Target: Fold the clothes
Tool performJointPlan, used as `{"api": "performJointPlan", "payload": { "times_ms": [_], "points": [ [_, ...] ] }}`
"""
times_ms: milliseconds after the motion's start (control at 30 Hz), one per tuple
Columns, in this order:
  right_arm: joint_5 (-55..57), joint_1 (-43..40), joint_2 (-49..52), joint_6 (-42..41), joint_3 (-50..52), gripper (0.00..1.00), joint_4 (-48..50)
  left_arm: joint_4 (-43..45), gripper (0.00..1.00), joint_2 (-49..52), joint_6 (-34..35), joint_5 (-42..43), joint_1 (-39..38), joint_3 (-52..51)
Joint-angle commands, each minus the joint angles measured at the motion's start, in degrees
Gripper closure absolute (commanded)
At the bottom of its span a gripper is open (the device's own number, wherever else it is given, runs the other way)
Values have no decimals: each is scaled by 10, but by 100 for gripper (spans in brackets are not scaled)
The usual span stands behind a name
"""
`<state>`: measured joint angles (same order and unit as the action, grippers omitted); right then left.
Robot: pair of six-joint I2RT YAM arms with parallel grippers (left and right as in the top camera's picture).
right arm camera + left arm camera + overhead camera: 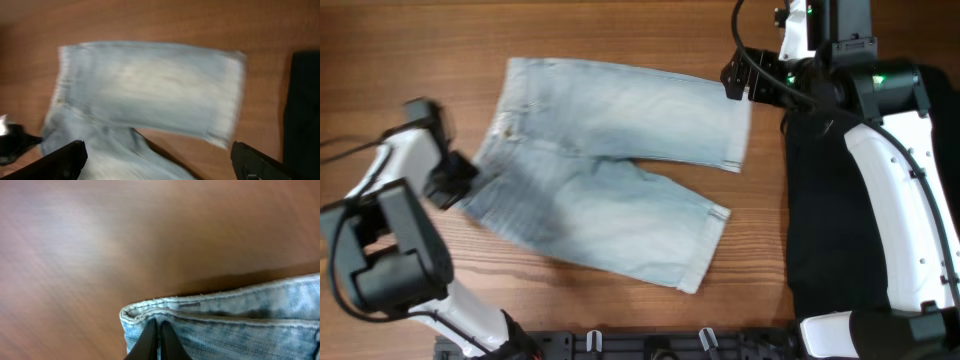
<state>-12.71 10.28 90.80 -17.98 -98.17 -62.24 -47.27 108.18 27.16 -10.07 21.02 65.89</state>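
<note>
The light blue denim shorts (610, 170) lie spread on the wooden table, waistband to the left, both cuffed legs pointing right. My left gripper (460, 180) is shut on the waistband's lower left corner; in the left wrist view its black fingertips (159, 330) pinch the stitched denim edge (210, 315). My right gripper (740, 80) hovers open above the upper leg's cuff. In the right wrist view its fingers (159, 160) are spread wide above the shorts (150, 85), holding nothing.
A plain black garment (830, 210) lies on the table at the right, under my right arm; it also shows in the right wrist view (302, 110). Bare wood table (420, 40) surrounds the shorts. A black rail runs along the front edge (650, 345).
</note>
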Motion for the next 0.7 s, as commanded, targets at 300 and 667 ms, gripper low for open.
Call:
{"api": "performJointPlan", "payload": {
  "times_ms": [300, 667],
  "points": [
    [-94, 33, 287, 117, 15, 31, -110, -24, 80, -292, -90, 184, 81, -24],
    [-21, 44, 324, -37, 129, 89, 190, -41, 74, -357, -90, 184, -7, -24]
  ]
}}
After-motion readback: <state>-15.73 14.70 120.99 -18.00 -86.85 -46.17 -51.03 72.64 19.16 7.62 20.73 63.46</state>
